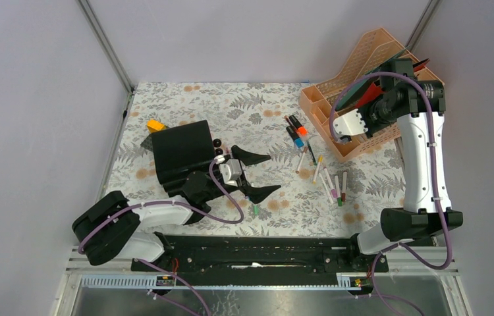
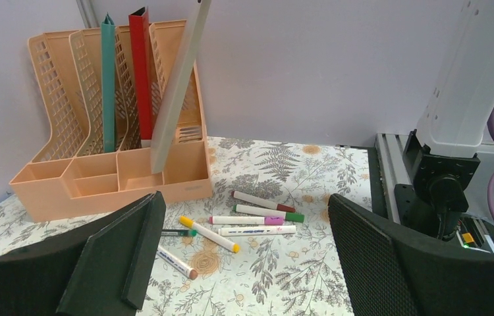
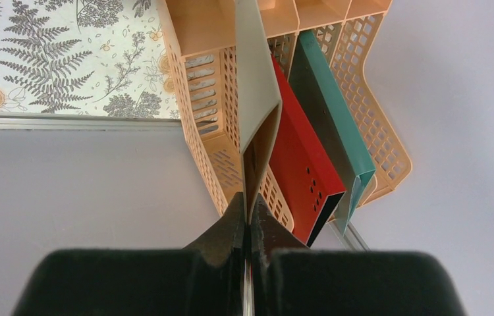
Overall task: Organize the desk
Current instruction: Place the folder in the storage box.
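Note:
The desk is covered in pale fern-print cloth. An orange file organizer stands at its back right, with a red folder and a teal folder in its slots. My right gripper is above the organizer, shut on the top edge of a grey folder whose lower end is over the front compartments. The grey folder also shows leaning in the left wrist view. My left gripper is open and empty, raised over the cloth. Several markers lie beyond it.
A black folder-like object and a yellow piece lie left of centre. More markers lie near the organizer, and one green-tipped marker lies by the front edge. The black slotted rail runs along the near edge.

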`<state>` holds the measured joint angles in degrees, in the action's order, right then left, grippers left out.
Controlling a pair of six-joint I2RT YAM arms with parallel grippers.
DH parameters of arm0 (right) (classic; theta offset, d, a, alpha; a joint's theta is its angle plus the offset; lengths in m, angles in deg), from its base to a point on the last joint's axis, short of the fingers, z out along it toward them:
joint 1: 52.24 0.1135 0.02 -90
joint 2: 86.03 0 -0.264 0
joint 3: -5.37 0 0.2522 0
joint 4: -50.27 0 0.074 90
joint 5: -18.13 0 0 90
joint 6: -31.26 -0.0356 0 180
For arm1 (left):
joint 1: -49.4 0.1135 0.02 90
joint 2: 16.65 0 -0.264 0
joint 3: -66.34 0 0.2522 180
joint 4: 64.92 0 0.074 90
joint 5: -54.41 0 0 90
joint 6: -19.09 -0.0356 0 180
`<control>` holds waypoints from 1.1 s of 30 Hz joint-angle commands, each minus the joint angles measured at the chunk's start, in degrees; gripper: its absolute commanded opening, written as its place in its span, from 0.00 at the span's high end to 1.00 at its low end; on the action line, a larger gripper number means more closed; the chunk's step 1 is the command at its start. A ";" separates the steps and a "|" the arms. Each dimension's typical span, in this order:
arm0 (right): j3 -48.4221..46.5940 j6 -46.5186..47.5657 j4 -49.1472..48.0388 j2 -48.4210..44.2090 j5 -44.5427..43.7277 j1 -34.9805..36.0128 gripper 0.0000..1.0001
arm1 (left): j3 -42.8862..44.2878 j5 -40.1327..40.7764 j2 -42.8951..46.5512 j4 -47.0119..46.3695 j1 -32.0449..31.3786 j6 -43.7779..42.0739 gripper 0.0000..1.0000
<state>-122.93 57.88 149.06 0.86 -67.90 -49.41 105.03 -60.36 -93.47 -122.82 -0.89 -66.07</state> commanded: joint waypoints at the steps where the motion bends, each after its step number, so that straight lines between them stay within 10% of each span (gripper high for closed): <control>1: -2.03 1.65 0.13 -3.14 -3.05 -0.34 1.00 | -0.47 0.01 1.63 -0.94 -0.01 -2.38 0.01; 33: -2.80 5.64 -0.05 0.95 -12.26 -1.90 1.00 | -0.71 -2.21 -0.23 -5.57 -0.01 0.19 0.01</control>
<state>-126.69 59.96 149.89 1.23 -78.53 -50.92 104.81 -61.13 -95.48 -125.04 -0.89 -66.36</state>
